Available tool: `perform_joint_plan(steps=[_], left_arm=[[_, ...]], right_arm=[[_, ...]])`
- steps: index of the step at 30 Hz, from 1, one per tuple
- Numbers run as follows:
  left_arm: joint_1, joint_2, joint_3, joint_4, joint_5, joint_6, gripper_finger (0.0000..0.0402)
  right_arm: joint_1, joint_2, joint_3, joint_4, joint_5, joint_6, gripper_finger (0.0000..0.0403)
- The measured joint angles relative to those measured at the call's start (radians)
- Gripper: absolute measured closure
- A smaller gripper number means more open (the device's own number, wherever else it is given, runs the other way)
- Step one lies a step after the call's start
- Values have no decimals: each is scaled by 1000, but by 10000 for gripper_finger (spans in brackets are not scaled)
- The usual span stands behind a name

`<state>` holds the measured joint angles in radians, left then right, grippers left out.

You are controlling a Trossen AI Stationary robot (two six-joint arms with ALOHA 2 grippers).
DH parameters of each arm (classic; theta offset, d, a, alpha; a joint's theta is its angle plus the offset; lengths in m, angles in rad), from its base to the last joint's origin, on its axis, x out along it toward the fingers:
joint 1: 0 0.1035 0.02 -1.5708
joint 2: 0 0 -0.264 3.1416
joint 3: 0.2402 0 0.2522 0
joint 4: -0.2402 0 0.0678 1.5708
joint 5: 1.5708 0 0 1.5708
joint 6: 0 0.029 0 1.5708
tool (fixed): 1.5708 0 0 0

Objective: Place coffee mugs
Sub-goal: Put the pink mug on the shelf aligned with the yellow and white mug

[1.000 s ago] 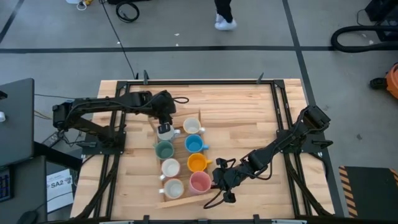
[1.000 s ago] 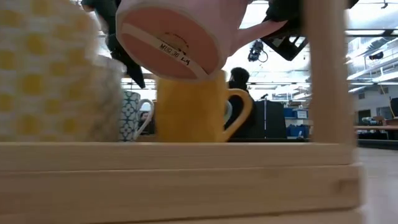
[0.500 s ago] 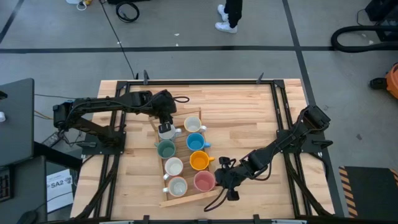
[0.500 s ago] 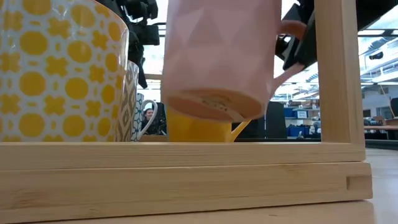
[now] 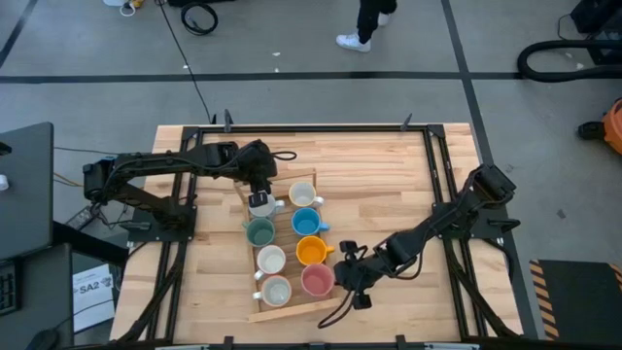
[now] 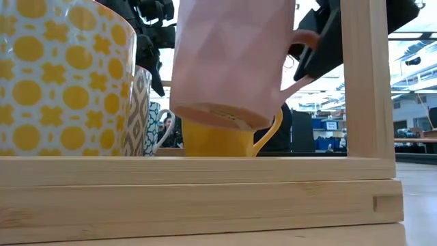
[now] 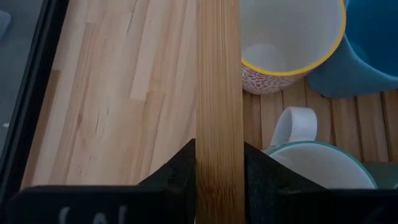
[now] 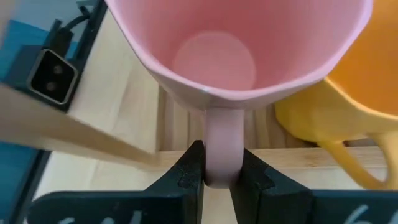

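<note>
Pink mug (image 8: 239, 56) hangs tilted above tray (image 6: 205, 198), handle pinched in right gripper (image 8: 217, 177) jaws; left gripper (image 7: 219, 171) jaws straddle tray rail.

A tray (image 5: 292, 313) lies mid-tabletop (image 5: 389, 175), between my two arms. In it are the mugs (image 5: 270, 261), two rows of four running from the far end to the near end. My left gripper (image 5: 259, 192) sits at the far left corner, fingers (image 7: 180, 168) astride the tray's far end rail and touching it on both sides. My right gripper (image 5: 342, 282) is just right of the near end, clamped on the handle of the nearest mug (image 5: 318, 282) of the right row. That mug hangs tilted just above the tray floor, in front of its neighbour (image 5: 310, 253).
</note>
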<state>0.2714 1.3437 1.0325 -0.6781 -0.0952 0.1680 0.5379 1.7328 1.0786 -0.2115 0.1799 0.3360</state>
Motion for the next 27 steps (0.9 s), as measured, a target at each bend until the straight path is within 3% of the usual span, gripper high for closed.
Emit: perform_joint_plan(steps=[27], left_arm=[[0, -1, 0, -4, -2, -3, 308]], right_arm=[[-11, 113, 0, 76, -24, -51, 327]])
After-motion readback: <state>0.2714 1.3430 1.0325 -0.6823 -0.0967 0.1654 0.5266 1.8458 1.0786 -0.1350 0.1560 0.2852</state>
